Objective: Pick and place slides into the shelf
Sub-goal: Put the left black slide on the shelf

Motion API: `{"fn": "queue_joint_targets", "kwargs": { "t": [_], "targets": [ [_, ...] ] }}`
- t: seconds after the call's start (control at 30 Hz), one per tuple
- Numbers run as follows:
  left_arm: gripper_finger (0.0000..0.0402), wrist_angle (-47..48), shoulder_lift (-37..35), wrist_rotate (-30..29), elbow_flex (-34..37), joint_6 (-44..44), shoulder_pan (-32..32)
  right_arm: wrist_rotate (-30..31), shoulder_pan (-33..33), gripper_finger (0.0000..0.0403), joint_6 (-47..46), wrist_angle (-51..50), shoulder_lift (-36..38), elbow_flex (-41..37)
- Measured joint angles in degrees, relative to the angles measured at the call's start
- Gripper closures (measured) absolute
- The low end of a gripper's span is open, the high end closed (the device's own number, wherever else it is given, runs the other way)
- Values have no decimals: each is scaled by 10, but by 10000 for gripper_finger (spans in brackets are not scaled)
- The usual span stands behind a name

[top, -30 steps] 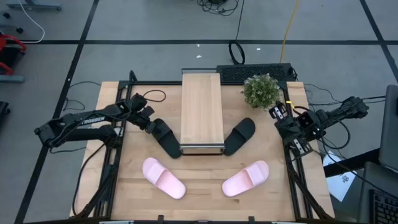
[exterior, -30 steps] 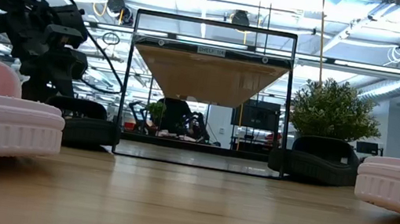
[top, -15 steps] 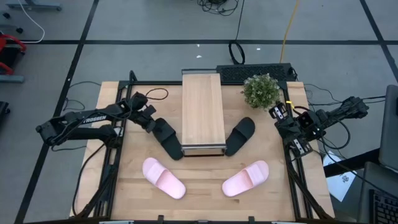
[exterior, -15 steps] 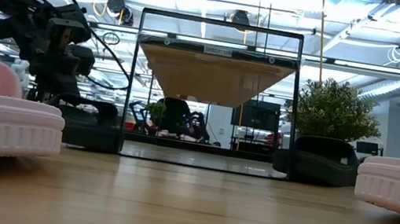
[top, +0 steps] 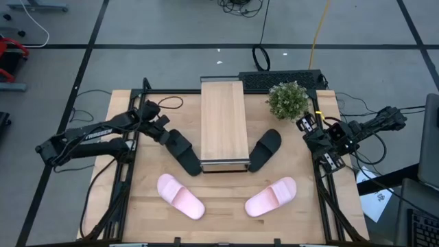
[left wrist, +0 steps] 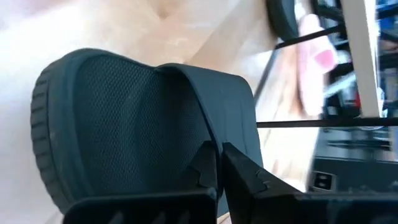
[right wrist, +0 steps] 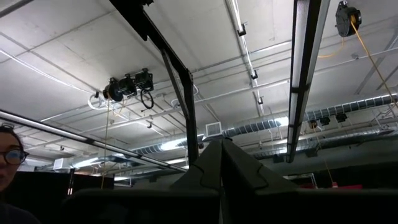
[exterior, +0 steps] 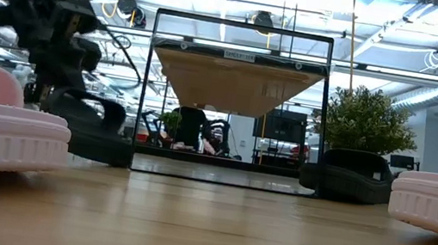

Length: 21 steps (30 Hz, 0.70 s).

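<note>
Pink slides lie nearest the front edge of the wooden table (top: pixel 226 206): the left pink slide (top: pixel 180 196) and the right pink slide (top: pixel 270 197), well apart from each other. Behind them stands the shelf (top: pixel 223 122) in the middle of the table, its light plank top bare. One black slide (top: pixel 184 150) lies just beside the shelf's left front corner, and the other black slide (top: pixel 264 149) lies just beside its right front corner. The left gripper (top: pixel 163 134) is at the far end of the left black slide, and its fingers (left wrist: pixel 208 171) are pressed together on the edge of the strap, as the left wrist view shows. The right gripper (top: pixel 322 137) waits at the right edge of the table, closed and holding nothing. A small green plant (top: pixel 288 99) stands further back, to the right of the shelf.
</note>
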<state>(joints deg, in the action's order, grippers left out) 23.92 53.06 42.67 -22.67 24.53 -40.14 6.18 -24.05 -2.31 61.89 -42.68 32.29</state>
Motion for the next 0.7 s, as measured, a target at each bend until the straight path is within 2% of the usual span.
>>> {"fn": "queue_joint_targets", "kwargs": {
  "t": [0.13,0.27,0.53,0.7],
  "targets": [
    [401,163,-52,-93,-82,-64,-8,0,0,401,0,0,0,0],
    [401,260,-92,-148,-183,-86,-27,0,0,401,0,0,0,0],
    [401,265,-148,-163,-378,-22,-36,0,0,401,0,-3,0,0],
    [401,249,-160,-203,-472,55,-26,0,0,401,0,-10,0,0]
  ]
}}
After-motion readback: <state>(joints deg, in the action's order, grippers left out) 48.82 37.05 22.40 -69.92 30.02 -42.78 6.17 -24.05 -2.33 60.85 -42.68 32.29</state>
